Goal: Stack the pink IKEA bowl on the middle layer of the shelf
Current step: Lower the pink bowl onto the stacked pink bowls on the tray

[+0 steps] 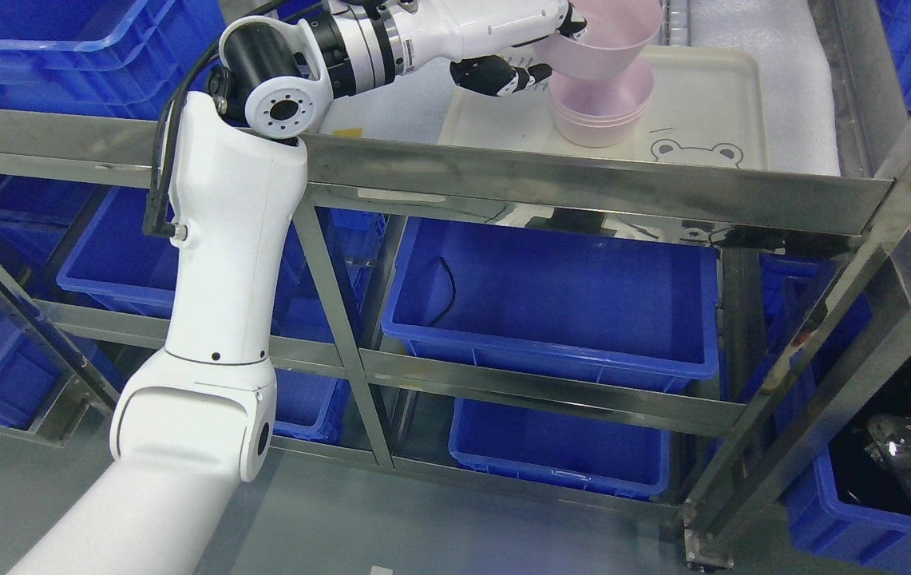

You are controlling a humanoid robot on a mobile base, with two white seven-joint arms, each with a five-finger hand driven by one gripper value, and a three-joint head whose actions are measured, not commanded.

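The left arm [223,263] rises from the lower left, bends at its black elbow joint and reaches right over the steel shelf rail [583,188]. Its left hand [531,52] pinches a pink bowl [603,36] at the near-left rim, one black-tipped finger over the rim at the top and the dark fingers [495,77] curled below against the outer wall. The held bowl is tilted, its base held above the mouth of a stack of pink bowls [603,112]; how many bowls the stack holds cannot be told. The stack stands on a cream tray [710,104] printed with a bear face [696,152], and the tray lies on white foam padding [790,72] on the shelf layer. Below the rail, blue plastic bins [559,303] sit on the lower layers, with more blue bins [48,48] at the upper left.
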